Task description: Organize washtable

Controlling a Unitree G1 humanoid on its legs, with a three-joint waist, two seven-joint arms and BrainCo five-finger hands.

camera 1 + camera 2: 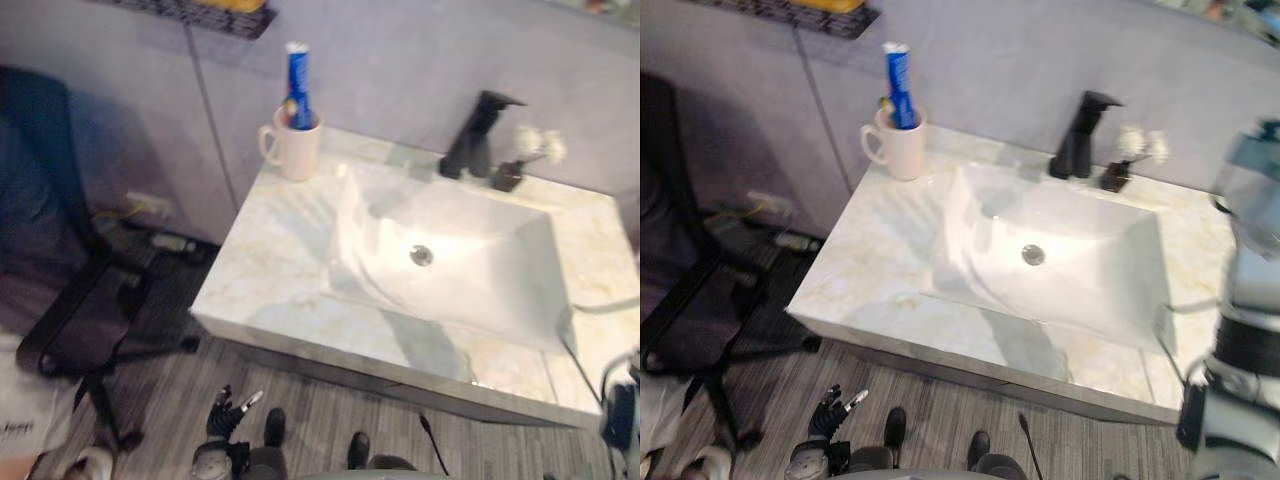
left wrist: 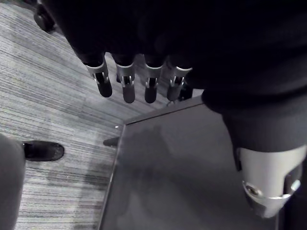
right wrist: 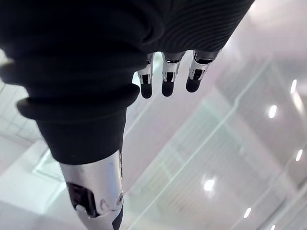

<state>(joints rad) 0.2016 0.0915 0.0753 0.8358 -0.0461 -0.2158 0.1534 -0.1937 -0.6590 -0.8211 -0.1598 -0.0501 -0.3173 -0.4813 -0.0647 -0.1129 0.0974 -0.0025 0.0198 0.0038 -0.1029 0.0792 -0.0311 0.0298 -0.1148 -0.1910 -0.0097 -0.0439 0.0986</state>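
The left hand is hanging low over the grey striped floor, short of the table's near edge, fingers straight and relaxed, holding nothing. In its wrist view the corner of a dark panel is lying just past the fingertips, with open floor running off to one side. The right hand is pointing up at bright ceiling lights, fingers straight and loose, also empty, and the right arm is standing just off the table's right edge. Ahead of the left hand the marble table is offering a broad bare stretch on that hand's side, between the near edge and the sink. At the far corner beyond the left hand, a cream mug is sitting close to the wall with a blue tube standing upright in it. Toward the right hand's side, the black faucet is rising at the sink's far rim, and a small dark vase of white flowers is standing just beside it. Out past the left hand, a black chair is crowding the floor beside the table's left edge.
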